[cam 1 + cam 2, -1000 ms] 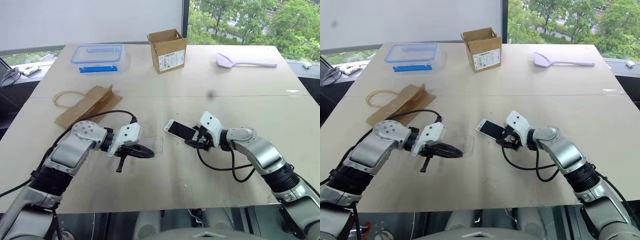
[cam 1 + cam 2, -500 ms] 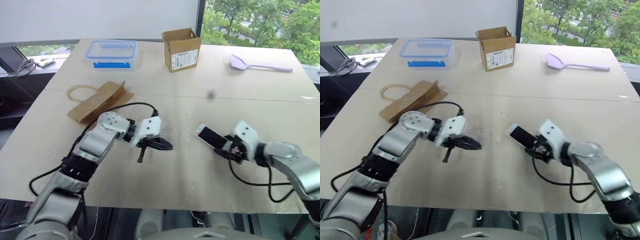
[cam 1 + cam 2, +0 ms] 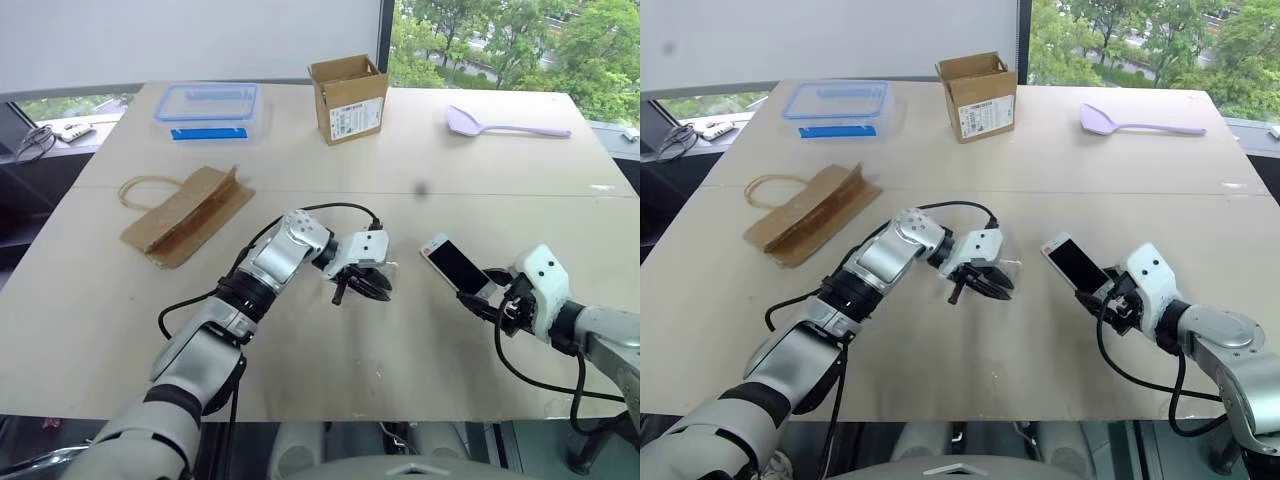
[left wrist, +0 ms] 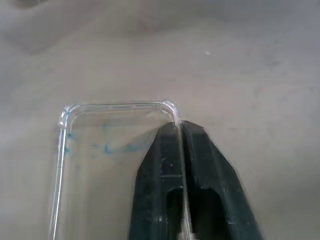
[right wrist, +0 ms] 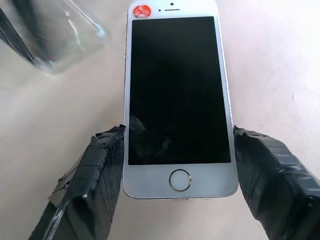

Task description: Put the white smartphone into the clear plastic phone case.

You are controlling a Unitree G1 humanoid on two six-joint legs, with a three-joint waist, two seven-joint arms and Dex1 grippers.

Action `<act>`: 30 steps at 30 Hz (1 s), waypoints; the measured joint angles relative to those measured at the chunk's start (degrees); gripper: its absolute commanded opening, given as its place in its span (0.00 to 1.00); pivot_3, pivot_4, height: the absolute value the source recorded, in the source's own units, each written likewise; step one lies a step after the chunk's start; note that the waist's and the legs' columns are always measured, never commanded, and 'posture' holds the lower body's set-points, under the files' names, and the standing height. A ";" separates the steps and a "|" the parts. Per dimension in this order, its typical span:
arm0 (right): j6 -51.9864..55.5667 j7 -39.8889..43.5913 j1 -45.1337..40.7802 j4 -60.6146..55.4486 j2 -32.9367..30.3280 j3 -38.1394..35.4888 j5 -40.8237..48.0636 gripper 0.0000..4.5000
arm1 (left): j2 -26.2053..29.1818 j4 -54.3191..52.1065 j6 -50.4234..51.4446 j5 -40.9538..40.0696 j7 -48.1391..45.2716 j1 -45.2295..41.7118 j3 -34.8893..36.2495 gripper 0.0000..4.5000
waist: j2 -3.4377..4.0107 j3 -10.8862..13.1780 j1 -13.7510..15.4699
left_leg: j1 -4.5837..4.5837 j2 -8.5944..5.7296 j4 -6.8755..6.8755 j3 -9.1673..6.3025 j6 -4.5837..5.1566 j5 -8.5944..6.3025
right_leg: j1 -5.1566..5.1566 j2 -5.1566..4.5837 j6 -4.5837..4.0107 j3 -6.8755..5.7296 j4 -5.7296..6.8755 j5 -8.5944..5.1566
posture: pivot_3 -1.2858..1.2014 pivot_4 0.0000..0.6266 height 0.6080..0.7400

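Note:
The clear plastic phone case (image 4: 100, 165) is pinched by one side wall near a corner between the two black fingers of my left gripper (image 4: 179, 125), which is shut on it. From the head, that gripper (image 3: 372, 285) hangs low over the middle of the table, pointing right. The white smartphone (image 5: 177, 95) faces up with its black screen showing. My right gripper (image 5: 180, 137) is shut across its lower end, one finger on each long edge. The phone (image 3: 455, 266) is tilted up toward the case, a short gap to the right of it.
At the far side of the table (image 3: 330, 370) stand an open cardboard box (image 3: 348, 95) and a clear food box with a blue lid (image 3: 207, 105). A lilac spoon (image 3: 505, 122) lies far right. A folded brown paper bag (image 3: 185, 212) lies to the left.
The head camera has shifted. My left gripper has carried the case rightward to the table's middle. My right gripper has drawn the phone to the right and a little nearer to me.

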 measured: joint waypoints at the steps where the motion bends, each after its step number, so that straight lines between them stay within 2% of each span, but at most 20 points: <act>1: -0.17 0.07 0.06 -0.48 -0.01 -0.04 0.44 0.65 | 0.13 -1.12 0.78 -0.04 0.51 0.57 0.41 0.54 | 0.01 0.00 -0.06 | 0.03 0.00 -0.01 0.01 0.00 0.00 | 0.00 0.00 0.00 0.02 0.01 0.00 | 0.52 0.24 1.00; 2: -0.27 0.13 0.07 -0.64 -0.01 -0.05 0.64 0.65 | 0.22 -1.76 1.14 -0.12 0.81 0.95 0.72 0.58 | 0.01 0.00 -0.09 | 0.04 0.01 -0.01 0.01 0.00 0.00 | 0.00 0.01 0.00 0.03 0.01 0.00 | 0.52 0.24 1.00; 3: -0.43 0.29 0.04 -0.67 -0.05 -0.04 1.01 0.65 | 0.45 -3.08 1.71 -0.37 1.60 1.83 1.56 0.73 | 0.01 0.00 -0.07 | 0.04 0.02 -0.02 0.00 0.00 0.00 | 0.00 0.02 -0.01 0.02 0.02 0.00 | 0.52 0.24 1.00; 4: -0.58 0.93 -0.92 -0.66 -0.48 0.46 1.46 0.65 | 1.94 -7.98 4.02 -2.68 3.05 5.00 4.85 0.76 | 0.03 0.02 -0.29 | 0.04 0.05 -0.02 0.04 0.00 0.00 | -0.03 0.02 -0.01 0.10 0.03 0.00 | 0.52 0.24 1.00; 5: -0.76 1.67 -2.28 -0.65 -1.22 1.21 1.81 0.65 | 3.65 -13.32 6.85 -5.60 3.59 8.11 7.99 0.85 | 0.05 0.04 -0.88 | 0.05 0.06 -0.02 0.05 0.00 0.00 | -0.04 0.02 -0.02 0.13 0.04 0.01 | 0.52 0.24 1.00; 7: -1.07 2.60 -4.25 -0.59 -2.21 2.27 2.06 0.65 | 5.62 -18.93 10.83 -8.99 4.12 10.61 11.34 0.85 | 0.05 0.05 -1.14 | 0.06 0.07 -0.03 0.03 0.00 0.00 | -0.03 0.03 -0.01 0.10 0.05 0.01 | 0.52 0.24 1.00; 10: -2.16 6.07 -13.68 1.88 -3.75 10.96 1.02 0.65 | 12.01 -31.99 17.03 -14.81 7.71 19.85 21.10 0.85 | 0.12 0.07 -2.12 | 0.40 0.11 -0.17 0.01 0.00 0.00 | 0.06 0.16 -0.01 0.38 0.07 -0.01 | 0.52 0.24 1.00; 14: -3.45 9.56 -23.82 8.56 -3.59 21.14 -2.06 0.65 | 16.42 -38.16 19.06 -16.61 12.32 30.93 27.56 0.85 | 0.13 0.15 -1.74 | 0.34 0.12 -0.19 0.02 0.00 0.00 | 0.03 0.16 -0.09 0.23 0.07 -0.05 | 0.52 0.24 1.00; 18: -4.39 12.94 -32.79 15.18 -1.85 28.87 -5.24 0.65 | 18.13 -40.71 17.88 -17.39 16.54 39.85 32.81 0.85 | 0.12 0.16 -1.03 | 0.29 0.09 -0.16 0.11 -0.01 -0.01 | 0.02 0.08 -0.24 0.31 0.02 -0.01 | 0.52 0.24 1.00; 24: -6.64 17.26 -35.56 19.38 -1.86 34.95 -8.70 0.65 | 18.31 -42.04 15.54 -17.99 20.79 46.06 37.07 0.85 | 0.12 0.16 -0.30 | 0.25 0.06 -0.18 0.13 -0.01 -0.01 | 0.00 0.01 -0.40 0.25 0.02 0.03 | 0.52 0.24 1.00; 30: -7.23 18.59 -36.40 21.91 -1.51 37.02 -11.45 0.65 | 18.31 -43.18 14.46 -18.53 23.07 49.47 38.46 0.85 | 0.12 0.16 -0.20 | 0.26 0.07 -0.18 0.14 -0.02 -0.01 | -0.02 0.02 -0.41 0.25 0.04 0.03 | 0.52 0.24 1.00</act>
